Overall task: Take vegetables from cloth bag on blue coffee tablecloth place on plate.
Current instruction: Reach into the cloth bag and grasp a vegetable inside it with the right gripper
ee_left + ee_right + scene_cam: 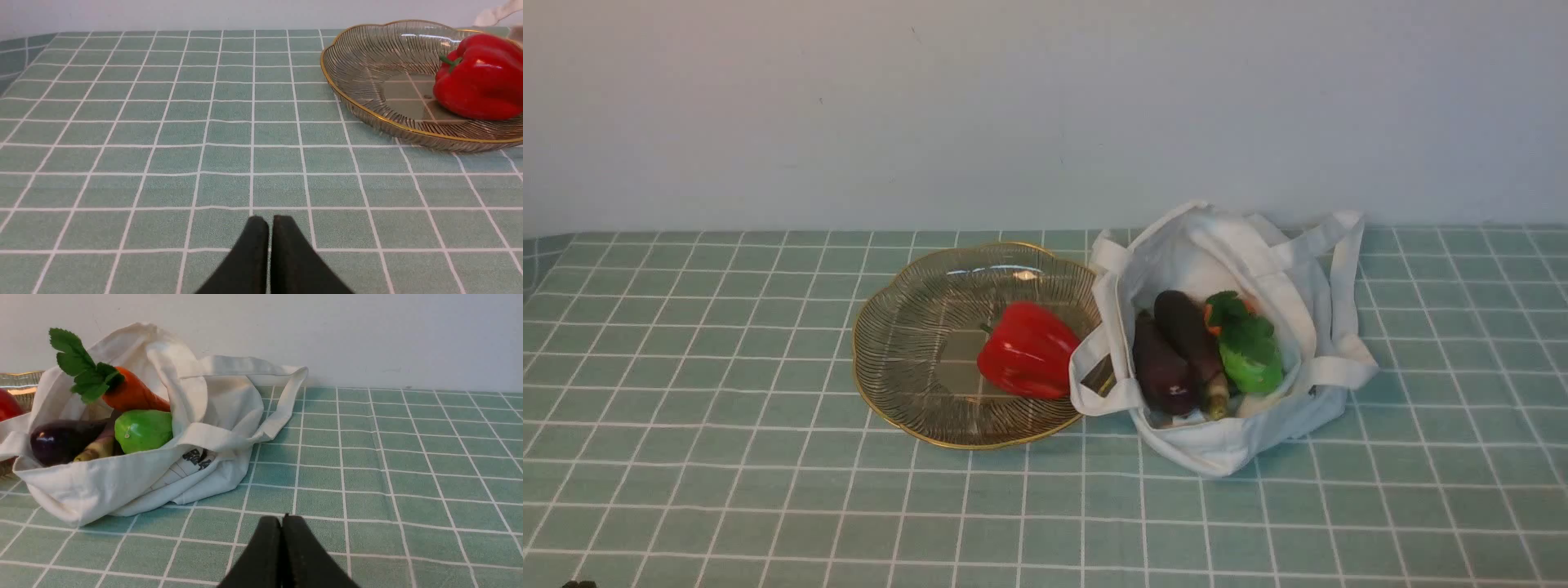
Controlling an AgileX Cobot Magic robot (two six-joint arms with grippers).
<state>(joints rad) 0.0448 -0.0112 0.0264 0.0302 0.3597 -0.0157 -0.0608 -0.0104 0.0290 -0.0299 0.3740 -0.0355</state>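
Down at the near edge of the bench my right jaws are pressed shut on nothing. They point across the cloth toward the far wall. My left jaws are likewise closed and empty, low over bare cloth at near left. Neither arm shows in the front view, so I judge both are set back and low, wrists about level.

Beyond my right jaws and a little left slumps the bag, its mouth gaping toward me. Its left handle lies against the right rim of the plate. Inside, two eggplants lie side by side, with a green vegetable to their right. The carrot is behind, leaves up. A red pepper already rests on the plate.

These look like glossy, hard-skinned toys, so I judge them light but slippery. I would close across an eggplant's thick middle, or the carrot's shoulder under the leaves, never its taper. The bag is soft and may rise with the pull. The plate is glass, so each piece should be set down gently.
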